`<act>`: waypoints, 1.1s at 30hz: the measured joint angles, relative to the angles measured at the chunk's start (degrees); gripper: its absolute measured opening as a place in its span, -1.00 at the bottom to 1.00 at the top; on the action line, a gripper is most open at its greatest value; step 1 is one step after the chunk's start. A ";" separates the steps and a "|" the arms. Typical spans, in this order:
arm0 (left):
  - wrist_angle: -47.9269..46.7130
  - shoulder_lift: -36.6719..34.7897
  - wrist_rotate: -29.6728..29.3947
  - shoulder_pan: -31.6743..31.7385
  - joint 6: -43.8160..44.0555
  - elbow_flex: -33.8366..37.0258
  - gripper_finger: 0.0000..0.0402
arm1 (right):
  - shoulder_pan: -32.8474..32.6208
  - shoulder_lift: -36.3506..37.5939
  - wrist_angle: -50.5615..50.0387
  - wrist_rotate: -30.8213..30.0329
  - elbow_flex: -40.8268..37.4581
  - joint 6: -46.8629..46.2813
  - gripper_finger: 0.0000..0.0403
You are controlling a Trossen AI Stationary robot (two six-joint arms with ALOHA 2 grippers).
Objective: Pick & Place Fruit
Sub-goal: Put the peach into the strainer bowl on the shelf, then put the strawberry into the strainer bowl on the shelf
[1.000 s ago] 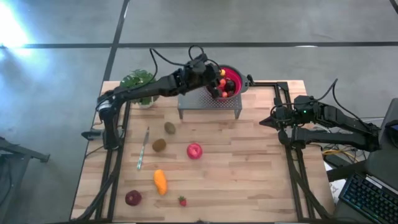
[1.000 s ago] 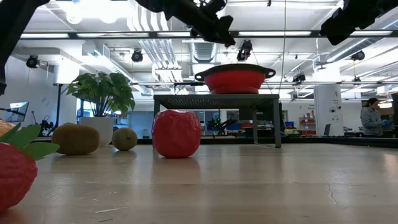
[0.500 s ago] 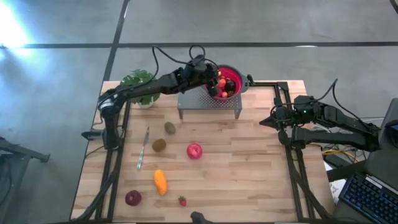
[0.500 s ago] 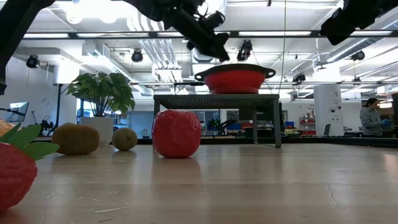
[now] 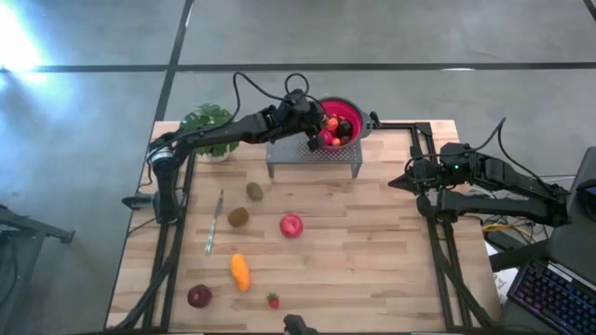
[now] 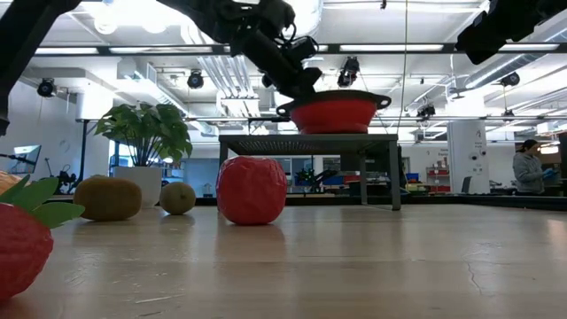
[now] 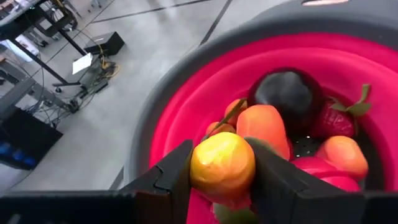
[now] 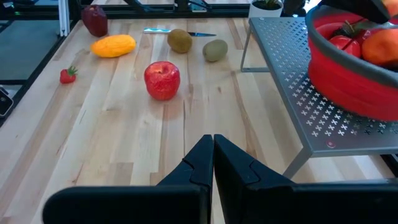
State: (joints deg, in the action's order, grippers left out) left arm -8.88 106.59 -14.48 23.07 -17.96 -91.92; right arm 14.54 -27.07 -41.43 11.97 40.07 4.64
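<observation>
Pale plank counter (image 5: 372, 242), bare concrete floor around it. Round red plastic colander bowl (image 5: 346, 116) sits on a perforated grey metal stand (image 5: 315, 156) at the far edge, with a dark plum (image 7: 285, 93) and a strawberry (image 7: 339, 118) inside. Left gripper (image 5: 314, 128) reaches over the bowl's rim, jaws clamped on a small round orange-yellow toy fruit (image 7: 222, 163). Red apple (image 5: 291, 225), two brown kiwis (image 5: 239, 217) mid-counter; long orange piece (image 5: 240, 272), dark-red round fruit (image 5: 199, 296), tiny strawberry (image 5: 273, 301) near the front edge. Right gripper (image 5: 399, 181) rests at the right edge, jaws closed, empty.
</observation>
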 joint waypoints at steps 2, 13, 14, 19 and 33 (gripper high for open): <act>0.09 0.00 0.02 -0.02 0.07 0.00 -0.30 | 0.00 0.00 0.00 0.00 -0.02 -0.13 -0.96; 0.21 0.00 0.00 -0.03 -0.43 -0.51 0.05 | -0.02 -0.01 0.00 0.02 -0.01 -0.01 -0.96; 0.09 0.00 0.00 -0.05 -0.55 -0.80 0.06 | -0.02 -0.02 0.00 0.00 -0.01 -0.08 -0.96; -1.09 -0.88 -0.11 -0.95 -1.74 -3.75 0.07 | 0.00 0.00 0.00 0.00 -0.02 -0.13 -0.96; -20.98 -7.89 -0.09 -13.16 -4.35 -12.35 0.05 | 0.00 0.00 0.00 0.01 -0.01 -0.04 -0.96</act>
State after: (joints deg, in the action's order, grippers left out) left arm -29.86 98.70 -14.57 9.91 -22.31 -104.27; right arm 14.55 -27.07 -41.43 11.98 40.06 4.60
